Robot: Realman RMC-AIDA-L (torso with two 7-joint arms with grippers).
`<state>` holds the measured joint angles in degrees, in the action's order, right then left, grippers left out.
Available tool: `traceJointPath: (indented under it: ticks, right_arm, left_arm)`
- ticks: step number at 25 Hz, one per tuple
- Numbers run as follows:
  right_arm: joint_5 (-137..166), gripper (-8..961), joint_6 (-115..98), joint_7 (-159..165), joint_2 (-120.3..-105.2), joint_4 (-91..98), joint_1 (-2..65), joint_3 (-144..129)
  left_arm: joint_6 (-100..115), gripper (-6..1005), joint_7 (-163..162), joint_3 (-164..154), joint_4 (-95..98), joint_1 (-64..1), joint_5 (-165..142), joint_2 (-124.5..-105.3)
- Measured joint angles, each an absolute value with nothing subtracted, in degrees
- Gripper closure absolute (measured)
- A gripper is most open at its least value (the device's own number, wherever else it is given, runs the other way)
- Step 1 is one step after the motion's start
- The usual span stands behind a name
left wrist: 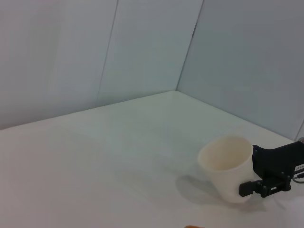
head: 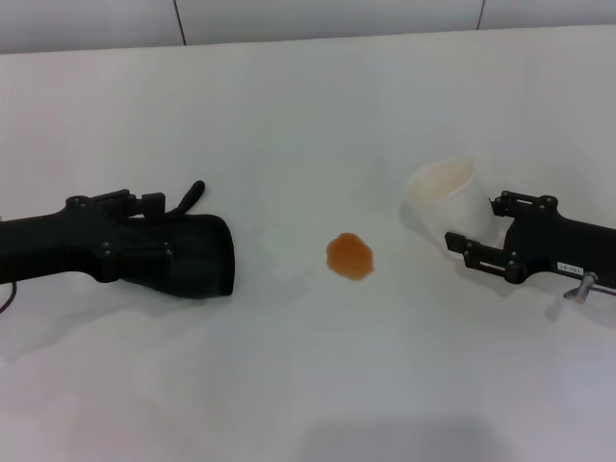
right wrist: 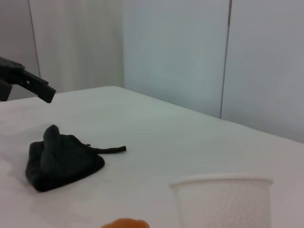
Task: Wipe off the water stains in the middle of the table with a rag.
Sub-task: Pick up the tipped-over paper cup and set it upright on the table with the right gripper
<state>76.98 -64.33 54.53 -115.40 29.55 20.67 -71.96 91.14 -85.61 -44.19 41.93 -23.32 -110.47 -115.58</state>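
The water stain (head: 349,257), a small orange-amber blot, lies on the white table (head: 308,385) near its middle. It also shows in the right wrist view (right wrist: 124,223). The black rag (head: 207,255) lies left of it, with a thin tab pointing away. My left gripper (head: 159,226) is open over the rag. In the right wrist view, one of its fingers (right wrist: 33,85) hangs above the rag (right wrist: 61,161), clear of it. My right gripper (head: 474,221) is at the right, holding a white paper cup (head: 441,192).
The white paper cup (left wrist: 227,164) is held tilted right of the stain, with the right gripper's fingers (left wrist: 259,187) around it. It fills the near foreground of the right wrist view (right wrist: 223,202). Grey wall panels (left wrist: 142,47) border the table's far edge.
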Motion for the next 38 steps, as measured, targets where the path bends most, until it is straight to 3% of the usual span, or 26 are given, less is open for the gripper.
traceJointPath:
  ticks: [21,37,38]
  right_arm:
    - [77.3,341,-62.2,57.5,-115.25,28.8,20.9,-72.0]
    - [80.6,227,-62.7,63.2,-114.76,31.7,21.3,-71.9]
    - [80.7,178,-62.7,63.2,-114.78,31.9,21.3,-71.9]
  left_arm:
    - [91.1,120,-85.7,-43.9,41.9,-23.8,-110.5,-115.40]
    - [91.1,121,-86.3,-43.9,41.9,-23.9,-110.5,-115.21]
    - [91.1,121,-86.3,-43.9,41.9,-23.9,-110.5,-115.21]
